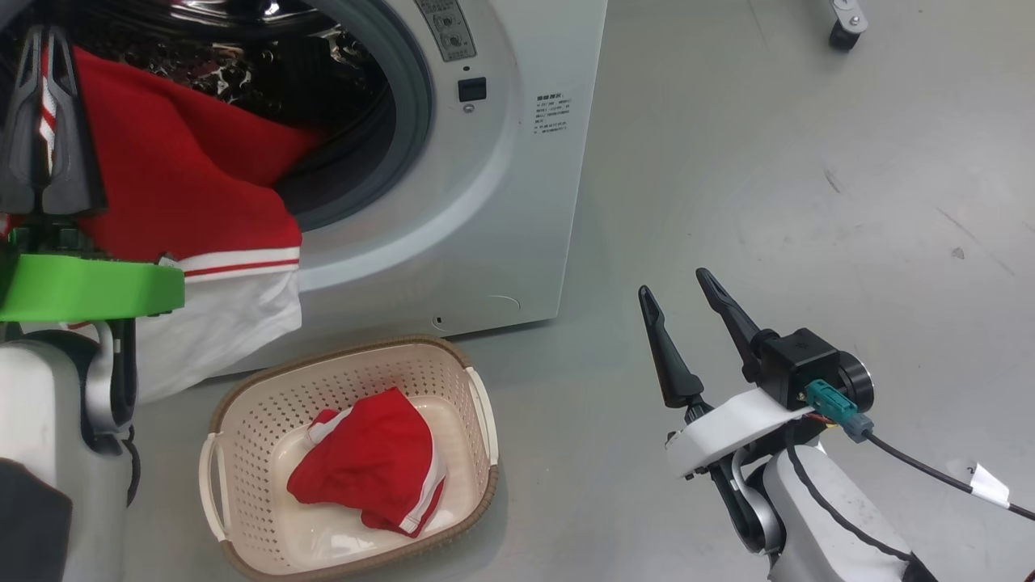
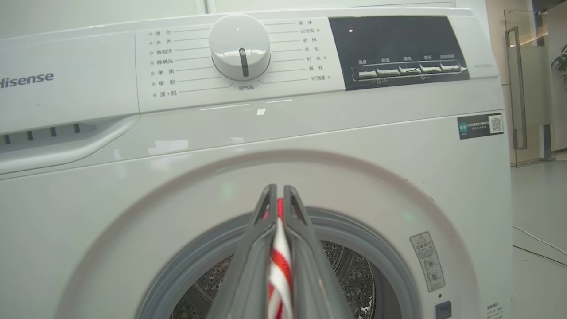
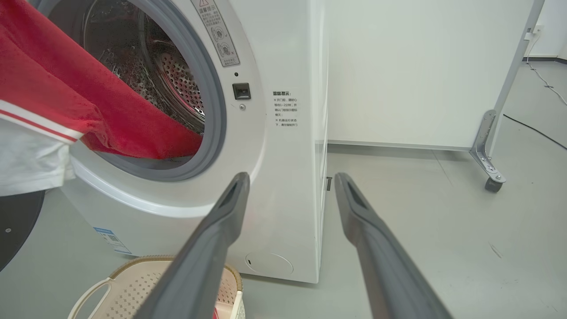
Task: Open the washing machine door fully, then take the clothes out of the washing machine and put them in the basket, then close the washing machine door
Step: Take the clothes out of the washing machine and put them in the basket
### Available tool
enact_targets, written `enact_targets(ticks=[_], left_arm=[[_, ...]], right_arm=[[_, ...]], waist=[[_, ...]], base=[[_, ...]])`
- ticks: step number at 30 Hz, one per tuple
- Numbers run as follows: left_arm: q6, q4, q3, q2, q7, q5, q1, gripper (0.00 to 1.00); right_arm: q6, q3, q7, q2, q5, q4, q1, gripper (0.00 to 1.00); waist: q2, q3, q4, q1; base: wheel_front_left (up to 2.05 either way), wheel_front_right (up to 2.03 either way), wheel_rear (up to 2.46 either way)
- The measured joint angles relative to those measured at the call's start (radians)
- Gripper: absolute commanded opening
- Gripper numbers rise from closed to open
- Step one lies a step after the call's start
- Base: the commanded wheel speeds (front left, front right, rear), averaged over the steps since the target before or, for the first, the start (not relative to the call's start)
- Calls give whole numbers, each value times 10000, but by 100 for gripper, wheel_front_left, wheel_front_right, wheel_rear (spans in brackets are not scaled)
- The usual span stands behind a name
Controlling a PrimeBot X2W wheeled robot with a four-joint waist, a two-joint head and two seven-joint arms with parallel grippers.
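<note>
The washing machine stands with its drum mouth uncovered. A dark curved edge of the washing machine door shows swung aside at the left. My left gripper is shut on the clothes, a red garment with white striped trim that trails out of the drum and hangs down over the gasket. In the left wrist view the striped trim is pinched between the fingers of that gripper. The basket sits on the floor before the machine with another red garment in it. My right gripper is open, right of the basket.
Grey floor stretches to the right of the machine. A white panel on a wheeled leg stands behind and to the right, its caster at the far edge. A thin cable runs along the floor there.
</note>
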Motion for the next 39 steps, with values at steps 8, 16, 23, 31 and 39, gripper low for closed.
enact_targets(ticks=[8,16,23,31,39], left_arm=[[127,-895,58,-33,-242,268,271,0],[267,-1411,182,-102,-253,270,991,0],[357,-1294,190,-621,92,33,2133,0],[385,-359,-224,-1243,441,-366,3531,0],[380,821,-721,-1369,523,-671,3994,0]], right_arm=[[0,-107,0,0,0,40,259,100],[46,-50,0,4,0,63,430,100],[119,-38,0,4,0,115,758,100],[121,-63,0,4,-50,21,769,100],[132,-6,0,6,-201,-182,734,100]], waist=[[0,-405,107,0],[0,-791,156,0],[0,-1056,99,0],[0,-925,2,0],[0,-436,-117,0]], base=[[0,0,0],[0,0,0],[0,0,0],[0,0,0],[0,0,0]])
